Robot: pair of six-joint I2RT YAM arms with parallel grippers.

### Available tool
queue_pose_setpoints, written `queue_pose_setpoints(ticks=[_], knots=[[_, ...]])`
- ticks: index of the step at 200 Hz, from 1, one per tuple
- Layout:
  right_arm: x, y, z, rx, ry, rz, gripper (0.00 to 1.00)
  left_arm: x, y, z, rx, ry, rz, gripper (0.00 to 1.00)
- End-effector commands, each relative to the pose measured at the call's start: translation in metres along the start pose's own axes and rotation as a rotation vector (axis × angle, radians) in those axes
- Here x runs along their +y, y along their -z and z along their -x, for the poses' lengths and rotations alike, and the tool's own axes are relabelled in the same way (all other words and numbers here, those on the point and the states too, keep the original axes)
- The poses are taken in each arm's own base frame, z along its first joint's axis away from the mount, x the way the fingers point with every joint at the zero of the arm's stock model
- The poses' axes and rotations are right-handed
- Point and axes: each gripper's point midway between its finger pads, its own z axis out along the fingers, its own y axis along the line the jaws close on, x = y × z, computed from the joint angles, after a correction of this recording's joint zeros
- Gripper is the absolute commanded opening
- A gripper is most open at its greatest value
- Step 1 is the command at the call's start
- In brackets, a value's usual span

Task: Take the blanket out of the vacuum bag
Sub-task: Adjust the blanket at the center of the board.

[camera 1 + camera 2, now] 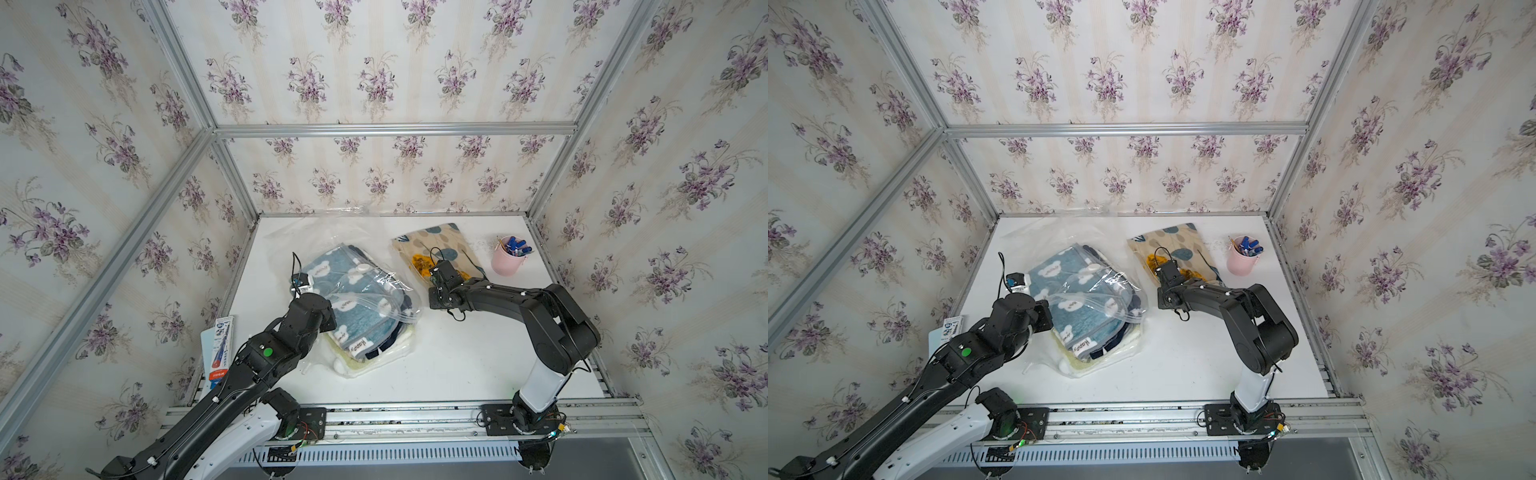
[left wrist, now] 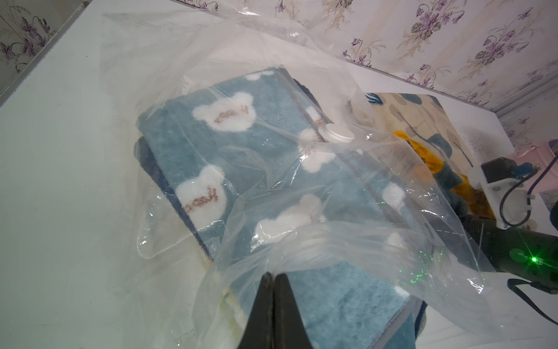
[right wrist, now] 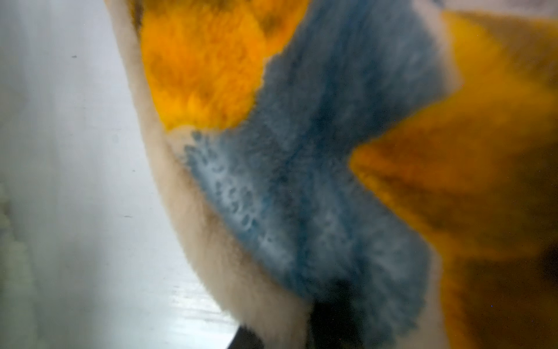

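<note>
The vacuum bag (image 1: 316, 237) (image 1: 1059, 232) lies crumpled on the left-centre of the white table, its round white valve cap (image 1: 364, 268) (image 2: 335, 133) facing up. A folded blue blanket with white bears (image 1: 365, 328) (image 2: 211, 145) lies mostly inside it; one end pokes out of the mouth toward the front. My left gripper (image 2: 273, 276) is shut on the bunched plastic at the bag's mouth. A beige blanket with blue and orange spots (image 1: 440, 241) (image 3: 302, 181) lies outside the bag at the back right. My right gripper (image 3: 287, 329) is down on its near edge, fingers closing on a fold of the fabric.
A pink cup of pens (image 1: 508, 259) stands at the back right, close to the beige blanket. A flat printed package (image 1: 218, 349) lies along the table's left edge by the left arm. Cream fabric (image 1: 361, 368) shows under the blue blanket. Aluminium-framed walls close three sides.
</note>
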Motion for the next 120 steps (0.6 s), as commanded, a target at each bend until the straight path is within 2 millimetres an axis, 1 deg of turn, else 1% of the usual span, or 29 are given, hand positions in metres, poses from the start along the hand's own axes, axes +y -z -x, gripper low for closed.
queue_pose_setpoints(ticks=[1,15,26,36,42,51,52,53,55,56,59,61,63,65,71,72,74,81,91,109,120], knots=[[0.013,0.023,0.006,-0.006,-0.008,0.087,0.11,0.002,0.001,0.001,-0.005,0.002,0.006,0.03],[0.03,0.045,0.016,-0.021,0.001,0.182,0.12,0.0,0.001,0.002,-0.004,0.0,0.002,0.03],[0.047,0.058,0.019,0.001,0.018,0.277,0.14,-0.001,0.001,0.003,-0.005,0.0,-0.002,0.03],[0.057,0.062,0.017,0.041,0.026,0.329,0.16,-0.003,0.001,0.004,-0.007,0.002,-0.01,0.04],[0.06,0.06,0.015,0.061,0.026,0.346,0.2,-0.005,0.0,0.004,-0.007,0.004,-0.017,0.04],[0.068,0.055,0.008,0.116,0.02,0.39,0.42,-0.006,0.0,0.004,-0.006,0.003,-0.023,0.04],[0.068,0.055,0.008,0.116,0.02,0.39,0.42,-0.007,0.0,0.004,-0.006,0.004,-0.025,0.04],[0.069,0.054,0.006,0.132,0.014,0.401,0.47,-0.007,-0.001,0.004,-0.004,0.003,-0.025,0.04],[0.071,0.053,0.004,0.147,0.008,0.415,0.51,-0.007,-0.001,0.004,-0.004,0.003,-0.026,0.05],[0.071,0.053,0.004,0.147,0.008,0.415,0.51,-0.007,-0.001,0.003,-0.003,0.002,-0.026,0.05],[0.074,0.051,0.002,0.165,-0.002,0.441,0.56,-0.008,-0.001,0.004,-0.003,0.004,-0.03,0.05],[0.08,0.052,-0.002,0.191,-0.01,0.483,0.6,-0.008,-0.001,0.004,-0.002,0.003,-0.031,0.05],[0.081,0.052,-0.003,0.195,-0.011,0.494,0.61,-0.009,-0.001,0.004,-0.001,0.004,-0.034,0.05],[0.086,0.053,-0.005,0.205,-0.018,0.528,0.65,-0.01,-0.001,0.004,0.0,0.004,-0.037,0.05],[0.094,0.057,-0.01,0.22,-0.031,0.591,0.67,-0.011,-0.001,0.003,0.002,0.003,-0.042,0.05],[0.089,0.057,-0.006,0.214,-0.05,0.594,0.68,-0.011,-0.001,0.003,0.003,0.003,-0.043,0.05],[0.086,0.057,-0.003,0.21,-0.069,0.606,0.68,-0.011,-0.001,0.003,0.004,0.003,-0.044,0.05],[0.086,0.062,0.0,0.196,-0.09,0.643,0.68,-0.011,-0.001,0.003,0.006,0.002,-0.046,0.06],[0.08,0.07,0.007,0.16,-0.118,0.658,0.66,-0.011,0.0,0.003,0.004,0.001,-0.046,0.06],[0.057,0.084,0.026,0.064,-0.149,0.575,0.64,-0.01,0.001,0.004,0.001,0.0,-0.047,0.06],[0.037,0.089,0.037,0.003,-0.181,0.503,0.64,-0.011,0.001,0.004,0.001,0.0,-0.048,0.06]])
